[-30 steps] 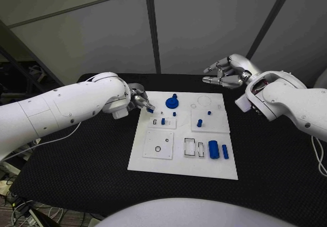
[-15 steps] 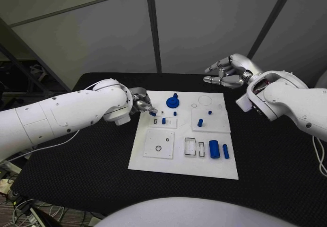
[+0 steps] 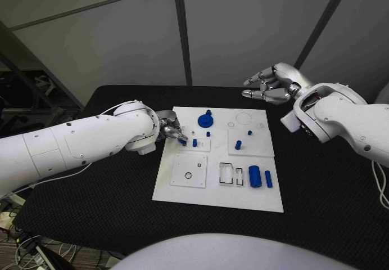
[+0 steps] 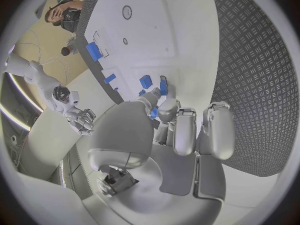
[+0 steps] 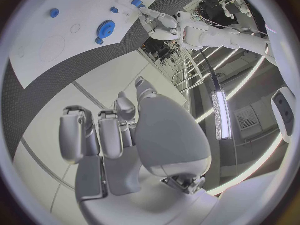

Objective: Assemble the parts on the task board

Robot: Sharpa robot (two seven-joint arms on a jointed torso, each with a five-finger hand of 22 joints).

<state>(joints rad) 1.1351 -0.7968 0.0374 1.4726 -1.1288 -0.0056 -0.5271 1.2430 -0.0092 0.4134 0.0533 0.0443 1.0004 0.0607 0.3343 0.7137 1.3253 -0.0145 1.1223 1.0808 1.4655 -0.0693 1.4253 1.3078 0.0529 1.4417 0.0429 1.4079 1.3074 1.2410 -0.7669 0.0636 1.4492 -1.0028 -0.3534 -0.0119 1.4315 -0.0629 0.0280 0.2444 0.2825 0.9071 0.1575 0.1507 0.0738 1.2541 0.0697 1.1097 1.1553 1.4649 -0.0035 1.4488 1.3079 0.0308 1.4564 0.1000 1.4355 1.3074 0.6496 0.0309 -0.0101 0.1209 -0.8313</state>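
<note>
The left hand's (image 3: 170, 130) fingers (image 4: 164, 108) pinched a small blue part (image 4: 162, 87) just over the task board's (image 3: 194, 194) upper-left insert on the table (image 3: 97, 191). Seating it well probably called for a straight, gentle descent. The right hand (image 3: 271, 84) hovered empty, fingers loosely curled, beyond the board.

I see the black table (image 3: 97, 191) with its textured mat. Pale wall panels (image 3: 243, 34) stand behind it.

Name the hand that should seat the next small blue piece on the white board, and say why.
Left. The left hand already pinches a small blue piece at the white task board's left edge, over the small plate's empty slot. The right hand hangs loosely curled beyond the board's far corner, holding nothing.
</note>
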